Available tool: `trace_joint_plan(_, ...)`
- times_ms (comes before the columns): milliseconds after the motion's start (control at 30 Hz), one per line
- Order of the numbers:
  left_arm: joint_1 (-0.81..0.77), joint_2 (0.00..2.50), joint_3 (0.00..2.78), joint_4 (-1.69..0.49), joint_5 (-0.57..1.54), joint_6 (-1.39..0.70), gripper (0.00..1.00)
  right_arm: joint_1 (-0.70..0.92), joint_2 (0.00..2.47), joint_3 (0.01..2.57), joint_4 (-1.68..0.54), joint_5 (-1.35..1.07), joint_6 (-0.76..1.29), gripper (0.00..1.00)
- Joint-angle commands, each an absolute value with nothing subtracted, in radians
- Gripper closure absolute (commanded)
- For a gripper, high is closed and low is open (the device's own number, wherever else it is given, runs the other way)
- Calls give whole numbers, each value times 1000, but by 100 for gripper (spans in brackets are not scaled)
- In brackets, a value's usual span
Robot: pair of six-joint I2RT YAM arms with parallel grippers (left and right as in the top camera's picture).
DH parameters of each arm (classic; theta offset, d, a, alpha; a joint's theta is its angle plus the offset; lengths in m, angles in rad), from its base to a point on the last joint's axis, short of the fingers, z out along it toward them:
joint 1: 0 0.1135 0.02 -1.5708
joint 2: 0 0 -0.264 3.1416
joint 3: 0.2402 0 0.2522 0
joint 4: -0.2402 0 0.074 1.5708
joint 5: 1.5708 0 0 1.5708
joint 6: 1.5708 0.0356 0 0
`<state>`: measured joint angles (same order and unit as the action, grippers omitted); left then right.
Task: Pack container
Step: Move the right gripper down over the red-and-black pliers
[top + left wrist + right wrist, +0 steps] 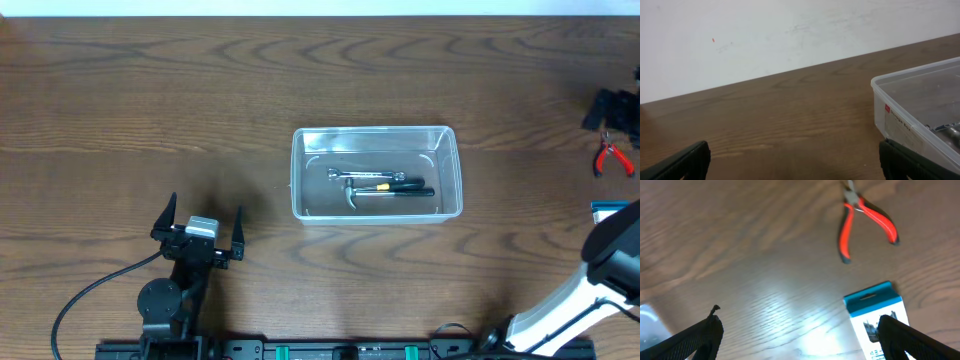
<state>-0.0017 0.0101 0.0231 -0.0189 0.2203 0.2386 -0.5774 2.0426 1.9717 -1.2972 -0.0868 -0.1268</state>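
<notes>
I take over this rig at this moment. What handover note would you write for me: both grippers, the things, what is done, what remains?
Left gripper: open, empty, over the table left of the container.
Right gripper: open, empty, above the blue-and-white box, near the red pliers.
Done: a hammer and a silver tool lie in the container.
Left: the pliers lie on the table at the far right, outside the container; probably they go in next.
</notes>
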Motion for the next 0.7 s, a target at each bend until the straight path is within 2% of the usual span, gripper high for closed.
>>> trace_joint_plan(0,2,4,4,-51,223,234,2,-624,2064,1982,-1299,-139,-187,1)
trace_joint_plan(233,2,4,4,-51,223,234,2,-633,2096,1982,-1255,-129,-331,1)
trace_joint_plan(467,2,4,4,-51,223,234,2,-620,2133,1982,-1142,-47,-330,1)
trace_joint_plan(667,2,4,4,-51,223,234,2,-603,2187,1988,-1140,-30,-291,1)
